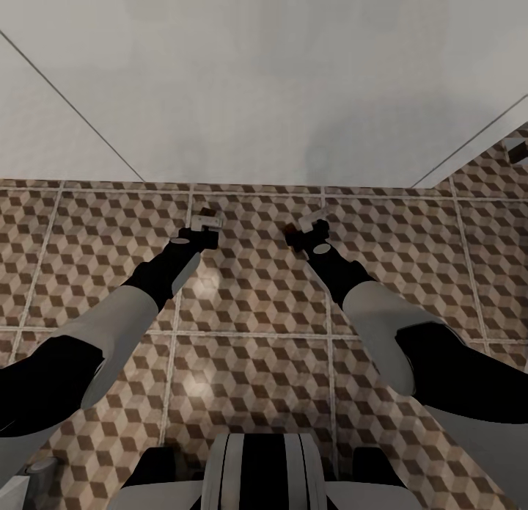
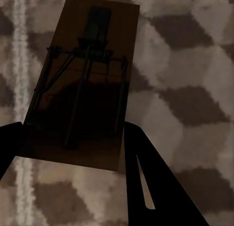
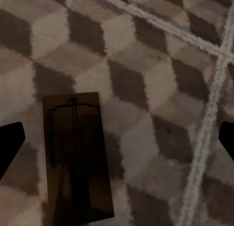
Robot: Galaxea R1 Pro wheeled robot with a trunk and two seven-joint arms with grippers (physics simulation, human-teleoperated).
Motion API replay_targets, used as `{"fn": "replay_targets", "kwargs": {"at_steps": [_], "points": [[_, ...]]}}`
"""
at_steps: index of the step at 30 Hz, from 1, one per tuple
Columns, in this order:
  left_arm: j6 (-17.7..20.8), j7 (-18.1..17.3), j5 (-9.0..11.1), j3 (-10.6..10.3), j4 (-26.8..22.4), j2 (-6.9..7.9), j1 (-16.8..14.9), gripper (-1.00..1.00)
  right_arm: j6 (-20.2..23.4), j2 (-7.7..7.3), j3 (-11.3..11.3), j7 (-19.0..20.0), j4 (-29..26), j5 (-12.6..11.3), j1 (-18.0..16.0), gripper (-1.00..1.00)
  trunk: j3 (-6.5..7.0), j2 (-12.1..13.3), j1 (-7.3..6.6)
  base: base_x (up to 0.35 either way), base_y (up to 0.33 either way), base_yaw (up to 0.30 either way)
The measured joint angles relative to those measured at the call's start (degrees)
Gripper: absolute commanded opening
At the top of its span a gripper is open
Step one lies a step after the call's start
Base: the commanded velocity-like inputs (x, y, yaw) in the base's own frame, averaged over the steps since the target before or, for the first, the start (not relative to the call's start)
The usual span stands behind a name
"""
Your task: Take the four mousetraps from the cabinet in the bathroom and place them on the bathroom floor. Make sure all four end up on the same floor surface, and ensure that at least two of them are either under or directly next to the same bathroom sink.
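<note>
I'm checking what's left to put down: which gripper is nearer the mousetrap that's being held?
Left. The left gripper has its fingers at both sides of the held mousetrap, above the floor. The right gripper is open over a different mousetrap.

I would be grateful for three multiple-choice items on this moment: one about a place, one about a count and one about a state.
1. Where is the left wrist view's mousetrap?
A. In a drawer.
B. Between the fingers of the left gripper.
C. On a sink.

2. How many mousetraps do the two wrist views show altogether?
A. One.
B. Two.
C. Four.

3. How is the right gripper?
A. Shut on a mousetrap.
B. Shut on nothing.
C. Open.

Answers:
1 B: a dark finger meets each long edge of the board.
2 B: there is one in each view, the second mousetrap seen against the bathroom floor.
3 C: its fingers stand wide apart, clear of the second mousetrap.
</note>
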Motion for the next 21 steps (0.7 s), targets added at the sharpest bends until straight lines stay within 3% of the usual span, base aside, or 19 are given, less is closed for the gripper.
{"fn": "replay_targets", "kwargs": {"at_steps": [3, 4, 21], "points": [[0.0, 0.0, 0.0, 0.0, 0.1, -0.02, 0.0, -1.0, 0.0, 0.0, 0.0, 0.0, 0.0, 0.0, 0.0, 1.0, 0.0, 0.0, 0.0, 0.0, 0.0, 0.0], [0.0, 0.0, 0.0, 0.0, 0.1, -0.03, 0.0, 1.0, 0.0, 0.0, 0.0, 0.0, 0.0, 0.0, 0.0, 1.0, 0.0, 0.0, 0.0, 0.0, 0.0, 0.0], [0.0, 0.2, -0.2, 0.0, 0.6, -0.42, 0.0, 1.0, 0.0, 0.0, 0.0, 0.0, 0.0, 0.0, 0.0, 1.0, 0.0, 0.0, 0.0, 0.0, 0.0, 0.0]]}}
